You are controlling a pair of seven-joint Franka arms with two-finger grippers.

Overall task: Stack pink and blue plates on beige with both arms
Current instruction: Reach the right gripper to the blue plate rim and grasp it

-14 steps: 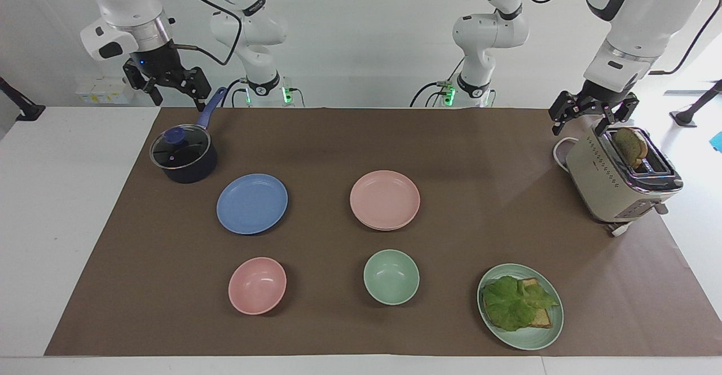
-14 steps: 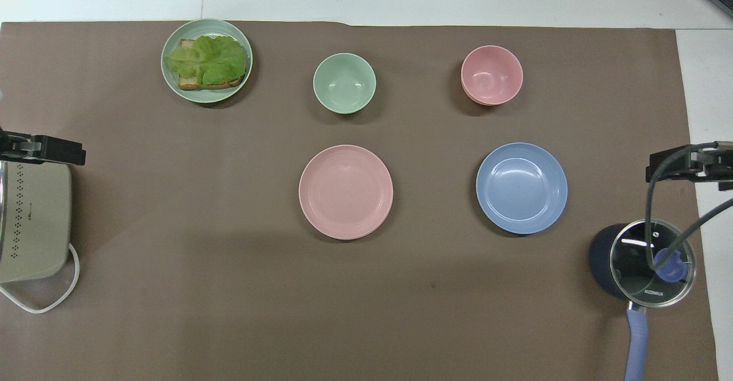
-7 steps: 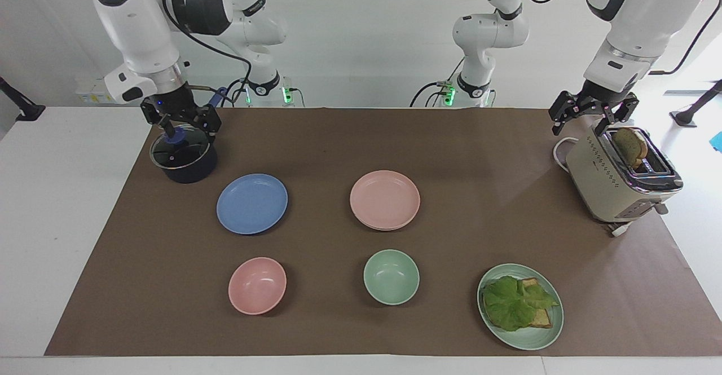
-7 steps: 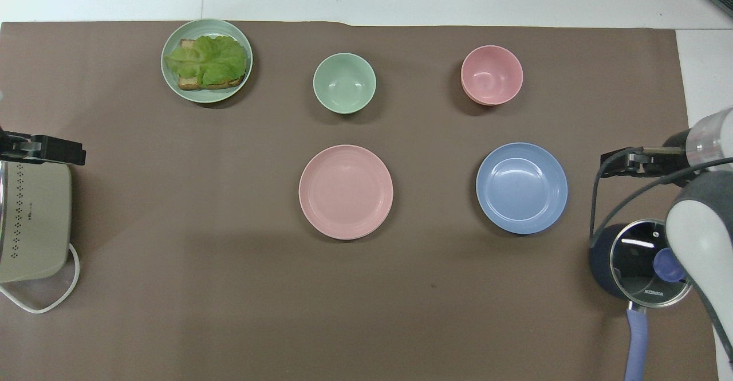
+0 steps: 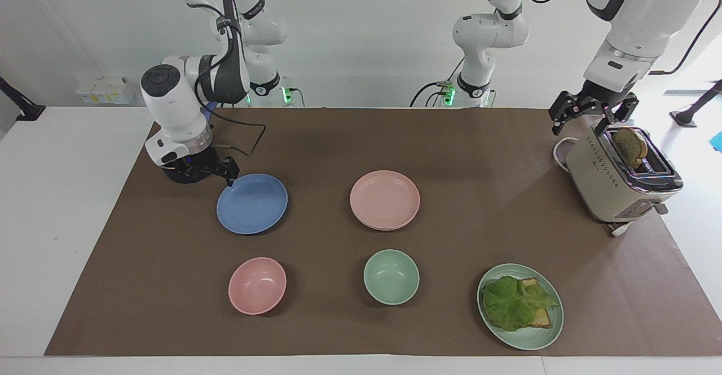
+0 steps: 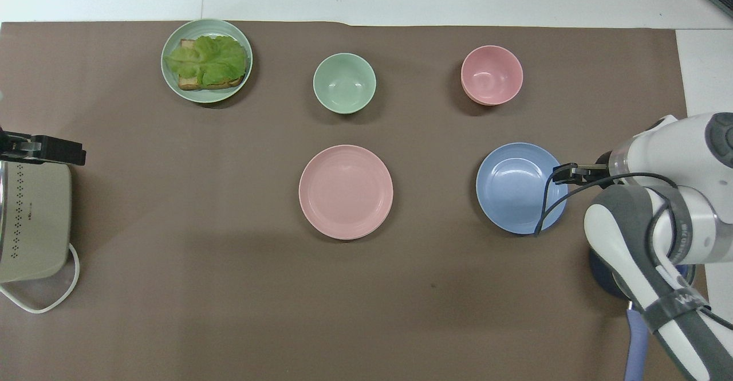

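Observation:
The blue plate (image 5: 252, 203) (image 6: 521, 188) lies flat on the brown mat toward the right arm's end. My right gripper (image 5: 198, 173) is still above the plate's edge, open, with nothing held. The pink plate (image 5: 384, 199) (image 6: 346, 191) lies mid-table. No beige plate is to be seen. My left gripper (image 5: 592, 114) waits open above the toaster (image 5: 617, 180).
A dark lidded pot (image 6: 602, 265) sits mostly hidden under the right arm. A pink bowl (image 5: 257, 285), a green bowl (image 5: 391, 277) and a green plate (image 5: 541, 338) with bread and lettuce lie farther from the robots. Bread stands in the toaster.
The right arm has swung down from above the pot toward the blue plate's rim. The left arm and all the dishes have stayed still.

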